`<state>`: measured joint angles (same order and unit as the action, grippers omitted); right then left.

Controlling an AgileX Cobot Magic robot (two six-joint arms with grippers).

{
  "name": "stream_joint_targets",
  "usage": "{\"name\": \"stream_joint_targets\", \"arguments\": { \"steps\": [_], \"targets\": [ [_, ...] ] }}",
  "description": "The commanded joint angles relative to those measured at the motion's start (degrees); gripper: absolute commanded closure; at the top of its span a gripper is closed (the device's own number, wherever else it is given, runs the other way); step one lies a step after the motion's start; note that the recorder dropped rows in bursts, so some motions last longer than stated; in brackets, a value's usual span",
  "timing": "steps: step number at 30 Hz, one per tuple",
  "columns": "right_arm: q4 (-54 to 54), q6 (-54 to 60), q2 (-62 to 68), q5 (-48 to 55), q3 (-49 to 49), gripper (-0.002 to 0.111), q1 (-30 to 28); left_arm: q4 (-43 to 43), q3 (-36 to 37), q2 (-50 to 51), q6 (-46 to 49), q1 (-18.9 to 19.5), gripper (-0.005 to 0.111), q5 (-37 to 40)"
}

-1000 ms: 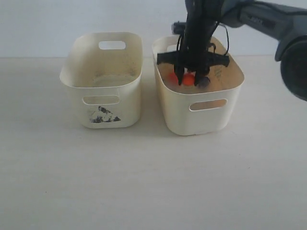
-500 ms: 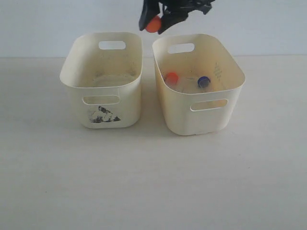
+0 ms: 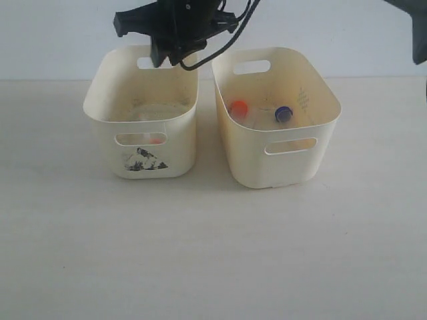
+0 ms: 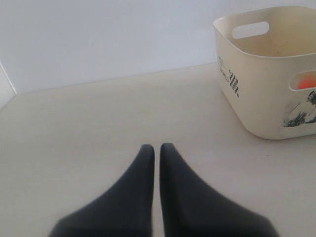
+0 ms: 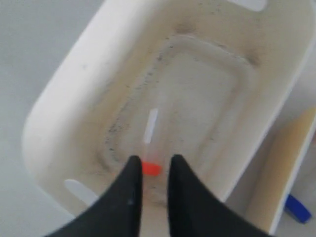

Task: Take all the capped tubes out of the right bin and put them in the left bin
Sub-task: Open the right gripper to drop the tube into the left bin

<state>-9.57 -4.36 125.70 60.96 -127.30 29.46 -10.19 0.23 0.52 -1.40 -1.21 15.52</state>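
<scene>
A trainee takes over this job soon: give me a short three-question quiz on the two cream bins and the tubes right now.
1. How many small clear capped tubes lie in the plain-fronted cream plastic right bin? A one, B two, C three.
2. True or false: the right gripper hangs open above the black-marked cream plastic left bin.
3. Fill in: the tube lying in the left bin has a ___ cap.
Key: 1 B; 2 true; 3 orange-red.

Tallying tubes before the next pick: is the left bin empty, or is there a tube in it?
Not empty. The right wrist view shows one orange-capped tube lying on the floor of the left bin; orange shows through its front slot.
</scene>
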Motion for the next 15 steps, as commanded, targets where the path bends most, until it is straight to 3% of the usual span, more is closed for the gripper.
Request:
{"name": "stream_joint_targets", "arguments": {
  "steps": [1, 3, 7, 15],
  "targets": [
    [13.3, -6.1, -3.0, 4.2, -0.1, 0.107, -0.5, 0.1, -0.2, -0.1, -0.7, 0.1, 0.102, -0.5],
    [20.2, -8.3, -4.2, 7.9, -0.1, 0.108, -1.0, 0.1, -0.2, -0.1, -0.7, 0.1, 0.102, -0.5],
    [23.9, -9.1, -5.1, 9.0, -0.1, 0.109, -4.4, 0.1, -0.2, -0.1, -0.7, 0.1, 0.102, -0.5],
    [11.4, -9.6, -3.8, 9.0, 0.0, 0.109, -13.9, 0.1, -0.2, -0.1, -0.7, 0.1, 0.102, -0.5]
  ]
}}
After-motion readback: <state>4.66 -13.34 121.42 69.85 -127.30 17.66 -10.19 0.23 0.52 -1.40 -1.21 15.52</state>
